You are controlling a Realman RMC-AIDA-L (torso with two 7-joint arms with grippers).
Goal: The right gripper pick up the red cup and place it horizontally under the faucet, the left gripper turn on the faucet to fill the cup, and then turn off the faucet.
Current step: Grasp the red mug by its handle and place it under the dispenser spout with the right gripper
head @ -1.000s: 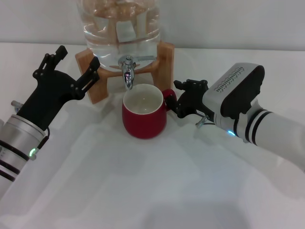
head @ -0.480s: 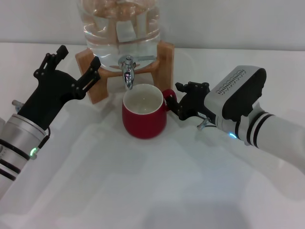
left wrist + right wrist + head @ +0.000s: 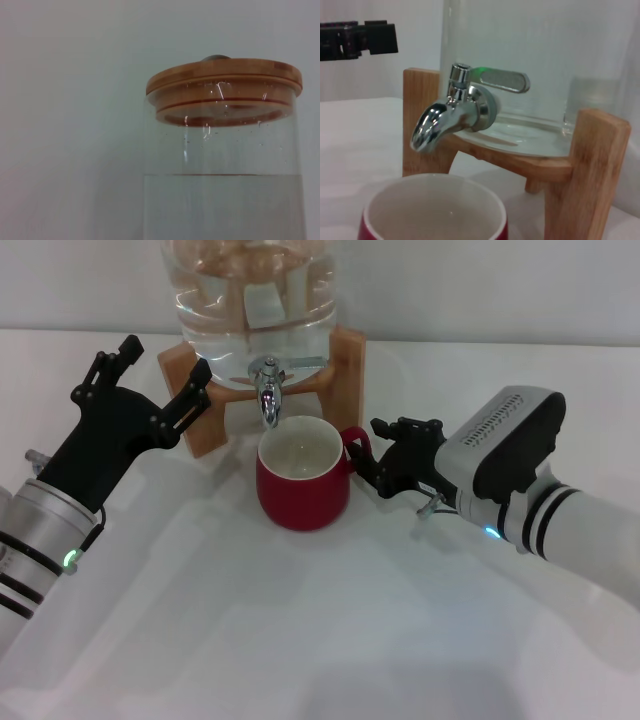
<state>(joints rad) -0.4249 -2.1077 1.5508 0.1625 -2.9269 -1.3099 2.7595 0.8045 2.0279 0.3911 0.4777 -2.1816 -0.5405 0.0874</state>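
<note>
Now the right gripper (image 3: 385, 462) stands just right of the red cup (image 3: 303, 484), with its black fingers spread apart beside the red loop handle and holding nothing; whether a fingertip touches the handle, I cannot tell. The cup stands upright on the white table (image 3: 300, 640), its cream inside open upward, directly below the spout of the chrome faucet (image 3: 267, 390). In the right wrist view the spout (image 3: 432, 129) hangs over the far part of the cup's rim (image 3: 434, 210), and the lever (image 3: 500, 80) lies flat; no water runs and the cup looks empty.

The left gripper (image 3: 150, 395) is at the left, its fingers opened wide, near the left post of the wooden stand (image 3: 195, 420) and not touching the faucet. Above the stand is the clear water jug (image 3: 250, 300), about half full under its wooden lid (image 3: 225, 80).

I judge that the placing is finished and the step in hand is to open the tap. To do it well, the right gripper should move away to the right without pushing the handle, so the cup remains under the spout. The left gripper should approach the lever from the left, above the stand, and turn it gently so the jug does not shift.
</note>
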